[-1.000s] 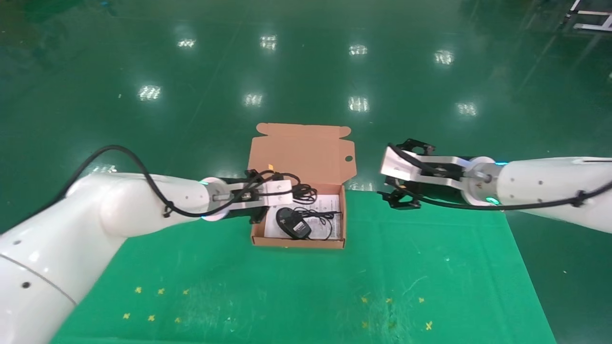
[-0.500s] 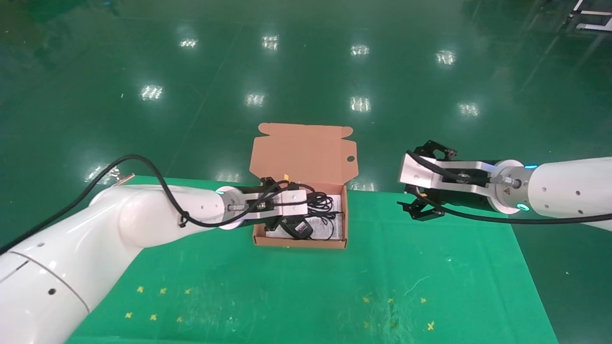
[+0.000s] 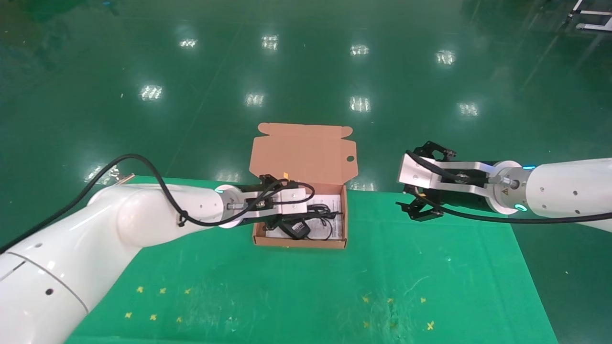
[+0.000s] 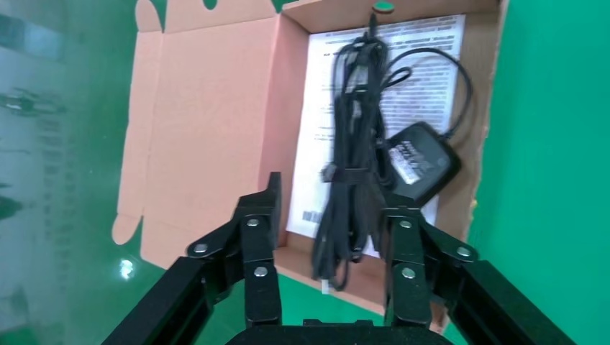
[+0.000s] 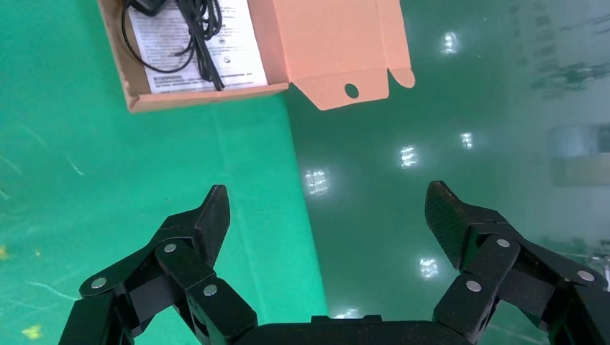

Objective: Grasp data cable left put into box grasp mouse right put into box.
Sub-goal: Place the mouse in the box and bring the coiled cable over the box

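Note:
The salmon-orange box (image 3: pixel 299 242) stands open at the table's far middle, its lid flap (image 3: pixel 301 153) folded back. Inside, the data cable (image 3: pixel 321 210), a black bundle of loops (image 4: pixel 351 172), lies across a printed sheet and against the black mouse (image 3: pixel 294 228) (image 4: pixel 426 162). My left gripper (image 3: pixel 279 220) (image 4: pixel 332 208) hovers over the box's left end. It is slightly open, with its fingers close on either side of the cable's near end and not pressing it. To the right of the box, my right gripper (image 3: pixel 420 209) (image 5: pixel 327 194) is open and empty above the table's far edge.
A white printed sheet (image 3: pixel 330 230) lines the box floor. The green mat (image 3: pixel 334 286) runs toward me with small yellow marks (image 3: pixel 158 290). Beyond the table's far edge is glossy green floor (image 3: pixel 306 71). The right wrist view also shows the box (image 5: pixel 201 97).
The cable bundle has dropped from its raised loops beside my left gripper to lie flat in the box. The right arm, which drew back rightward earlier, is still moving.

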Tool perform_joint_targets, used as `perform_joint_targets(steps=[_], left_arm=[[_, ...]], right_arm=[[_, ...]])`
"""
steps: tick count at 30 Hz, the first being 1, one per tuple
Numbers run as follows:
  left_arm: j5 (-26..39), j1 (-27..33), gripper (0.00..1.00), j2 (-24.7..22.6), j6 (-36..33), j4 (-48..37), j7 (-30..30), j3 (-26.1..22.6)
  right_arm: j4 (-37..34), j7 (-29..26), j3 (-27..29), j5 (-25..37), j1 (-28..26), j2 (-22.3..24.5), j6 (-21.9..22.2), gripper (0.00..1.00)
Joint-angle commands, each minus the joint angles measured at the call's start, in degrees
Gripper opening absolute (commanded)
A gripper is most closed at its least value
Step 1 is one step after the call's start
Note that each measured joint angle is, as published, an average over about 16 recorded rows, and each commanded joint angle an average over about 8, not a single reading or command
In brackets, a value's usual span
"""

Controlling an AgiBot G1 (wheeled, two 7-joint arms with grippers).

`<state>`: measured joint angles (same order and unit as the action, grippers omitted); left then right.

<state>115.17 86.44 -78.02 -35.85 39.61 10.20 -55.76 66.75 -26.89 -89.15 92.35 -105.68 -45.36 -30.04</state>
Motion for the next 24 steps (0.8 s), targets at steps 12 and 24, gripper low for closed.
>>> perform_joint_targets(steps=[12,24], left_arm=[[-1.66,2.76,1.00,0.23,7.04,2.87,2.26,-0.77],[-9.99,0.07,1.00,4.93,1.43,6.25,2.24,3.55]], right_arm=[[-2.95,3.01,2.27,1.33,-5.32,-3.12,1.65,1.00],[-2.03,4.90,11.18,-4.87,0.08,-1.73,-5.59,1.00]])
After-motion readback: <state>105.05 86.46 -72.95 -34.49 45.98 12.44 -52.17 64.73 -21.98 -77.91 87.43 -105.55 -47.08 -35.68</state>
